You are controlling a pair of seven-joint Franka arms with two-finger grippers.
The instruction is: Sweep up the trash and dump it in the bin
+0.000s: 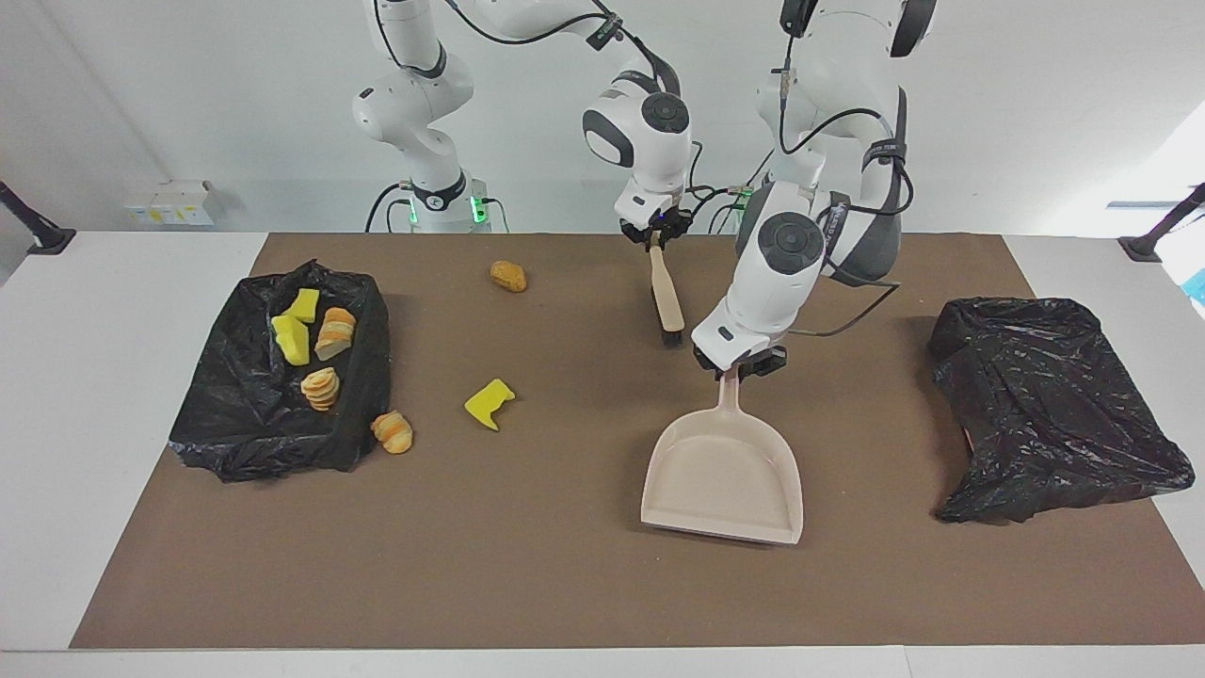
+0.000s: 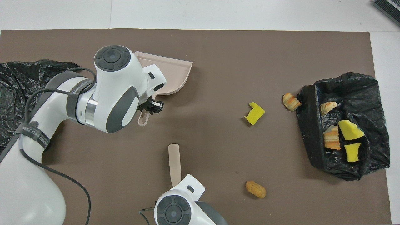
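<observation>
1. The left gripper is clamping the handle of the dustpan, whose empty pan is held up above the mat; the right gripper is closed on the handle of the brush, its bristles pointing down at the mat.

2. Three pieces of trash are lying loose: a yellow chunk mid-mat, a bread lump touching the bin, and another lump nearer the robots.

3. Risks, as a judgement: the light pieces are lying well apart from the pan, so a long sweep may be scattering them or rolling them past its lip. The lump against the bin's soft wall looks hard to brush free without snagging the plastic.

4. The bag-lined bin at the right arm's end is holding four pieces: two yellow, two bread-like. A second black bag at the left arm's end is showing no contents.
</observation>
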